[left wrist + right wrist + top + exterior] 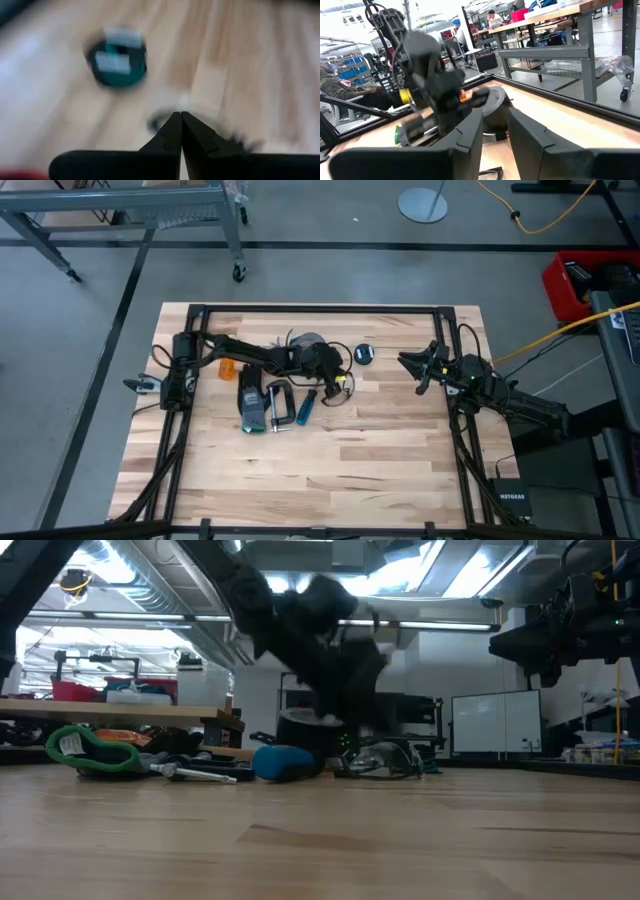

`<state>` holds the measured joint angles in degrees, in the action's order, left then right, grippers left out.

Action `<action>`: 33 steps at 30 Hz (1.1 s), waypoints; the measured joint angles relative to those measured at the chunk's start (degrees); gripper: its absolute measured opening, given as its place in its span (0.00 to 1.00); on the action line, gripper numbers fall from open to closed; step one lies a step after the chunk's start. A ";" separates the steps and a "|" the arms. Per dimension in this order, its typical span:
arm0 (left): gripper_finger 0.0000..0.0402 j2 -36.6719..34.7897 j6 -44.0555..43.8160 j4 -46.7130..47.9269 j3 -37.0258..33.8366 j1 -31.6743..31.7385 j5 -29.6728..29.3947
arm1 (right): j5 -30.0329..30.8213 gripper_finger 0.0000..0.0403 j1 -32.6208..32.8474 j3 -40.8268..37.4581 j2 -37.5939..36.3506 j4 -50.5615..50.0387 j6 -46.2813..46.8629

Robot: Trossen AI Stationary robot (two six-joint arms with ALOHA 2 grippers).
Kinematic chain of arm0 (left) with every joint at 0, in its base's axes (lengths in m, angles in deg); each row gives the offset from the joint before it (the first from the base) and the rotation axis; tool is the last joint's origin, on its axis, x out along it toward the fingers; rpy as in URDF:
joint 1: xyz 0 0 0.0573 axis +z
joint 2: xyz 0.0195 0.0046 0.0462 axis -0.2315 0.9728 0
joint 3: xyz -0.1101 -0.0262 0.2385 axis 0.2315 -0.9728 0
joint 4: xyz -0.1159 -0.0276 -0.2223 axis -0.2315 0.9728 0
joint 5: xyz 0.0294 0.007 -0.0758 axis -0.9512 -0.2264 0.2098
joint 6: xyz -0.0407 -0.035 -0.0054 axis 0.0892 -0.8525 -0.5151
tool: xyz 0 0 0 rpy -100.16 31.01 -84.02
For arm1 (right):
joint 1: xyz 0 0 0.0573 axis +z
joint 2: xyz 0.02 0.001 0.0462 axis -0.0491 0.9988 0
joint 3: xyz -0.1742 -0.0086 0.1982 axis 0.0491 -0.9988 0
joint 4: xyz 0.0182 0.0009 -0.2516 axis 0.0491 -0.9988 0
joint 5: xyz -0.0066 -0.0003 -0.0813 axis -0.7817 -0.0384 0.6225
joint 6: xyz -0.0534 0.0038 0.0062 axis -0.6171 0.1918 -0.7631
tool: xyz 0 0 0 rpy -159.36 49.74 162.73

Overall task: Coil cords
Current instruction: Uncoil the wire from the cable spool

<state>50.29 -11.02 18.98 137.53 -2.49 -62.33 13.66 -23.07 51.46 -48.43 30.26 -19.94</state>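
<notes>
Right tool [495,145], fingers apart, waits off right; left tool [335,385], pinched together, over limp, light cords [345,360] — grab mid-loop.

The tabletop [380,450] is pale wood in light and tan planks, framed in black. On it lie a blue-handled tool [304,407], an orange piece [229,367], a green-edged item [95,752] and a round black disc [365,354]. Both arms are black.
</notes>
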 joint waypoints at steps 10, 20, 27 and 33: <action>0.16 -0.79 10.71 -8.32 3.36 3.54 -0.43 | 0.00 0.24 0.00 0.00 0.02 0.02 -0.04; 0.40 5.35 27.99 -6.68 12.10 3.90 -0.52 | 0.06 0.24 0.00 -0.02 0.02 0.09 -0.07; 0.41 8.43 39.75 10.01 17.18 4.04 -2.66 | 0.07 0.24 0.00 0.00 0.02 0.07 -0.07; 0.41 8.50 48.08 11.29 17.16 3.59 -5.45 | 0.20 0.24 0.00 0.00 0.02 0.13 -0.15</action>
<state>58.79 37.06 30.27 154.69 1.11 -67.78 13.86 -23.07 51.46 -48.41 30.39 -20.08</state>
